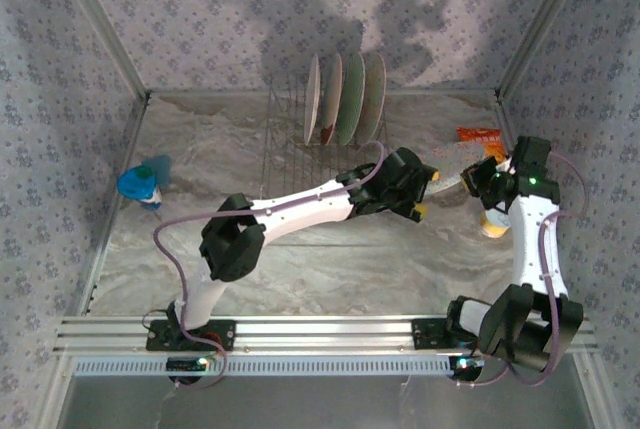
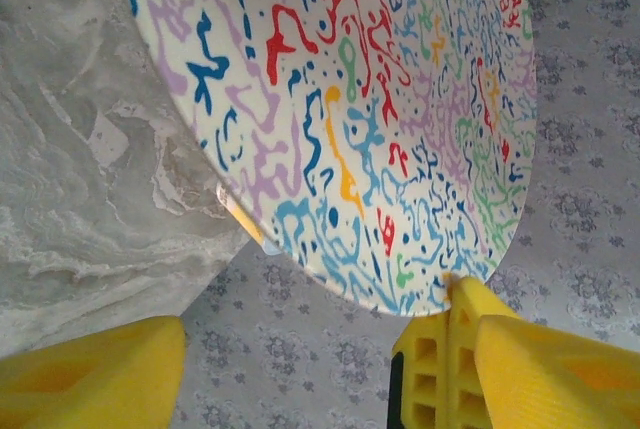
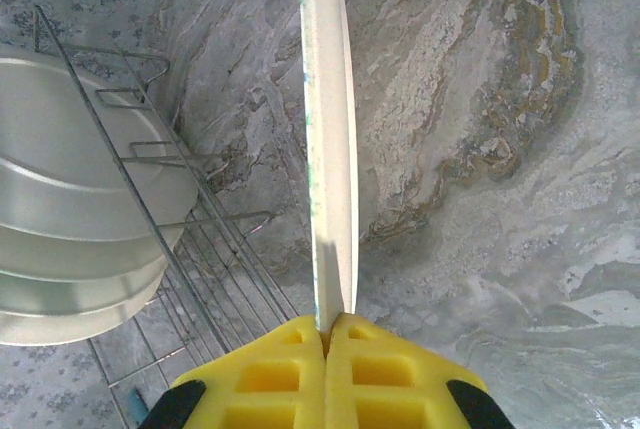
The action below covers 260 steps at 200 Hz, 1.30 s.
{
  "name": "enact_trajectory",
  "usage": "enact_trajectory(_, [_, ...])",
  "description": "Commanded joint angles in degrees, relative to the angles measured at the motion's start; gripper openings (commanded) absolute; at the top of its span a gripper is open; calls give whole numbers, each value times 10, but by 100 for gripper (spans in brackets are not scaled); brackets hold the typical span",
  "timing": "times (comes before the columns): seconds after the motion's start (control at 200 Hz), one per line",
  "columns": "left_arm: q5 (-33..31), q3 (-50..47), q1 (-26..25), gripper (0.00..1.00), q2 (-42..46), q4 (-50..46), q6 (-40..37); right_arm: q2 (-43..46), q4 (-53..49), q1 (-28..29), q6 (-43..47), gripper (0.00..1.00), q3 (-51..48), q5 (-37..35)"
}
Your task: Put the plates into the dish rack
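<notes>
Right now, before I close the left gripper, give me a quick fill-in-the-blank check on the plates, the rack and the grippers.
1. The dish rack holds ____ upright plates.
2. Of the left gripper and right gripper, the one clamping the multicolour plate is the ____.
3. The left gripper's jaws stand ____.
4. The blue bowl sits at the ____ edge of the table.

Missing words: four; right; open; left.

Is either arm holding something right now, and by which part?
The right gripper pinches the multicolour plate by its rim. The left gripper is open at its edge, not gripping.
</notes>
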<state>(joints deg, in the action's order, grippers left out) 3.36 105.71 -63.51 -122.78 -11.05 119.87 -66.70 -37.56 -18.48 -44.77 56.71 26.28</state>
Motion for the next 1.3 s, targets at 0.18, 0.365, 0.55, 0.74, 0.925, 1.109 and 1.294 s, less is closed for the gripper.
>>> enact_trajectory(0.18, [-4,41,-5,66,-31,-42,-1,34,17,-16,-13,0,0,38])
enact_trajectory(0.365, [-5,45,-5,55,-40,-46,-1,38,13,-16,-12,0,2,41])
enact_trajectory(0.55, [-7,55,-4,49,-47,-46,-2,43,10,-16,-13,0,-3,43])
enact_trajectory(0.74, [-6,77,-2,34,-58,-50,-9,51,8,-17,-14,0,-9,47])
enact_trajectory(0.925, [-7,90,0,21,-60,-59,-22,54,6,-19,-14,0,-12,48])
enact_trajectory(1.109, [-6,100,2,9,-60,-58,-37,58,4,-19,-13,0,-12,50])
enact_trajectory(1.294, [-9,127,5,0,-61,-68,-70,60,-4,-19,-12,0,-8,50])
